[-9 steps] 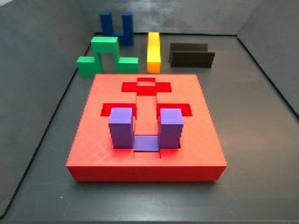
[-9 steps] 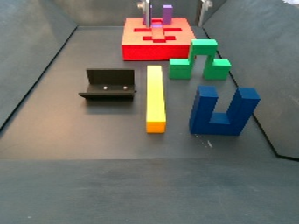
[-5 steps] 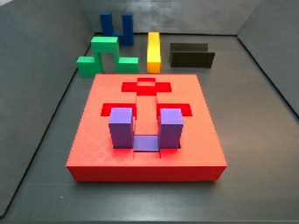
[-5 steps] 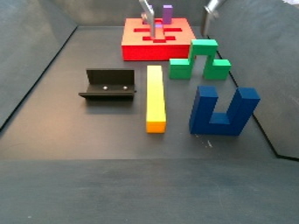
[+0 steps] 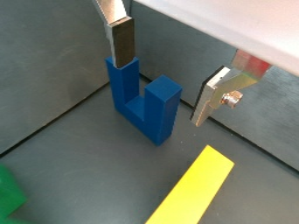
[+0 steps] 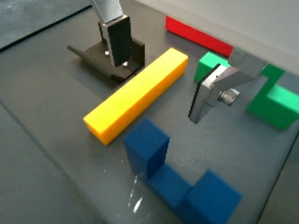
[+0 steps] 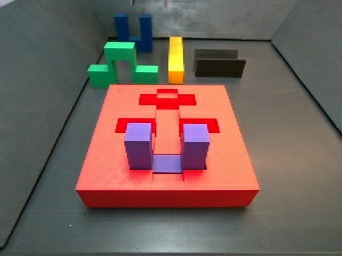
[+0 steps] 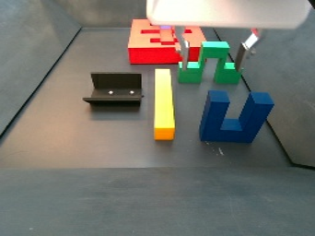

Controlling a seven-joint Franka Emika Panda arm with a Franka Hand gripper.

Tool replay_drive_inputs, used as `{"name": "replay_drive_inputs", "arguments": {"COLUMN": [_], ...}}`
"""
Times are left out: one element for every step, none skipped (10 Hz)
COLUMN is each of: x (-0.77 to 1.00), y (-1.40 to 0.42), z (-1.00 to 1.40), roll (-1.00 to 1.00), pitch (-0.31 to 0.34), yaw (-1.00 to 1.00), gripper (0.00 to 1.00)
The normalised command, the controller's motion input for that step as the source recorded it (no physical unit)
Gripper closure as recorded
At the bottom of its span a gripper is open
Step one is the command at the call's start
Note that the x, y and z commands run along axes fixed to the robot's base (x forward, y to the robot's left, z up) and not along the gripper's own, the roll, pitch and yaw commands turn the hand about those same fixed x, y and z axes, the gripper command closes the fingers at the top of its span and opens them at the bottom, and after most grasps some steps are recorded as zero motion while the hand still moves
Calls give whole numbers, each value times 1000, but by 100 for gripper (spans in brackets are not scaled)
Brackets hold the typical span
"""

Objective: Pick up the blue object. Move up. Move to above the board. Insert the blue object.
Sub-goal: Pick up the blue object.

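Note:
The blue object (image 8: 237, 117) is a dark blue U-shaped block that stands upright on the floor, prongs up. It also shows in both wrist views (image 5: 142, 102) (image 6: 176, 175) and at the far back in a side view (image 7: 131, 26). My gripper (image 8: 218, 44) is open and empty. It hangs above the floor, between the green block and the blue object. In a wrist view my gripper (image 5: 170, 74) has one finger (image 5: 122, 39) over a prong, apart from it. The red board (image 7: 167, 125) holds a purple U-block (image 7: 167, 150) in a recess.
A green block (image 8: 209, 63) stands beside the board. A yellow bar (image 8: 164, 103) lies between the blue object and the fixture (image 8: 113, 89). Grey walls close in the floor on the sides.
My gripper has moved from above the board toward the blue object and now fills the top of the side view. The pieces have not moved.

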Motion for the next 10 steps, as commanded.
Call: {"name": "replay_drive_inputs", "arguments": {"x": [0, 49, 0, 0, 0, 0, 23, 29, 37, 54], "y": [303, 291, 214, 166, 134, 126, 137, 129, 89, 46], "z": [-214, -174, -143, -123, -114, -126, -149, -163, -169, -186], "roll": [3, 16, 0, 0, 0, 0, 0, 0, 0, 0], "pitch": [-53, -9, -9, -20, -24, -23, -24, -20, -21, -23], "yaw": [-57, -23, 0, 0, 0, 0, 0, 0, 0, 0], "gripper": [0, 0, 0, 0, 0, 0, 0, 0, 0, 0]}}
